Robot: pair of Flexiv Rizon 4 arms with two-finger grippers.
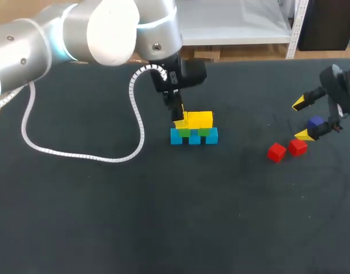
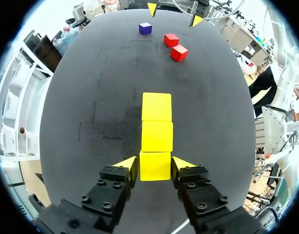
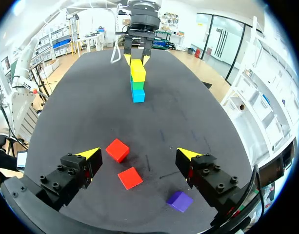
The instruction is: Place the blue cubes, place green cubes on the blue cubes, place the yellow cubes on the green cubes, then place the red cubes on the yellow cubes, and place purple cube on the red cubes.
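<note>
Left gripper (image 2: 155,162) clasped the end yellow plastic cube (image 2: 155,168) atop the green-and-blue block stack (image 1: 194,136). Right gripper (image 3: 139,153) hung wide open above two small red cubes (image 3: 117,149). Judged: yellow layer nearly complete; release, then reds.

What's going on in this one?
The left gripper is over the build, its fingers pinching the end yellow cube, which sits in line with two other yellow cubes above the green cubes and blue cubes. The right gripper hangs open over two red cubes and a purple cube lying loose on the table. No red or purple is stacked yet.
</note>
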